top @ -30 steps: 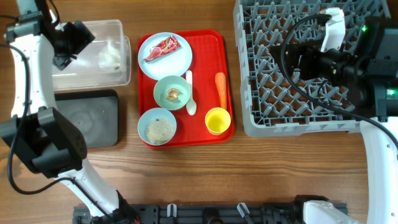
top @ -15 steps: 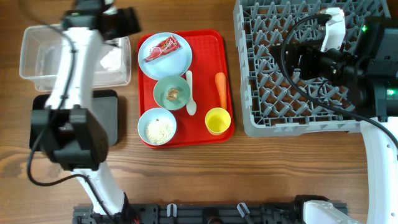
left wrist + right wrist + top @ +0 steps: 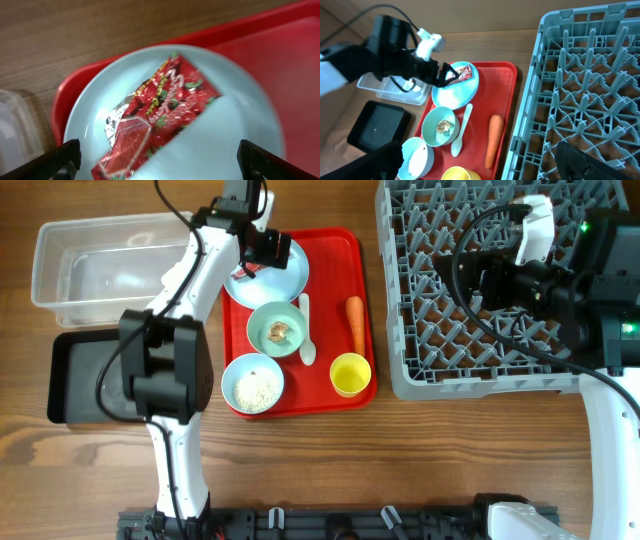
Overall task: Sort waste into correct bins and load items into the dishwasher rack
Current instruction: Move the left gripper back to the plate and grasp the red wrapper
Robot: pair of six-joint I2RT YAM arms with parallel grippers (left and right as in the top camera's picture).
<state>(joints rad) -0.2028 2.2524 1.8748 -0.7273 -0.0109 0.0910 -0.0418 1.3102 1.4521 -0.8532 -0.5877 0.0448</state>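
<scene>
My left gripper (image 3: 262, 248) is open and hovers just above the red printed wrapper (image 3: 155, 115), which lies on the round pale-blue plate (image 3: 235, 135) at the back of the red tray. The wrapper sits between the open fingers (image 3: 160, 167), ungripped. On the tray (image 3: 335, 255) are a mint bowl with a brown lump (image 3: 275, 330), a blue bowl of rice (image 3: 253, 383), a white spoon (image 3: 306, 330), a carrot (image 3: 355, 323) and a yellow cup (image 3: 350, 373). My right gripper (image 3: 480, 165) is open and empty, high above the grey rack's (image 3: 480, 330) left part. I cannot make out the tissue.
The clear tub (image 3: 100, 260) stands at the back left, with the black tray (image 3: 100, 375) in front of it. The left arm reaches over the tub's right end. The rack fills the right side, close beside the red tray.
My left arm has swung right, from over the clear tub to above the plate with the wrapper. The right arm has not moved.
</scene>
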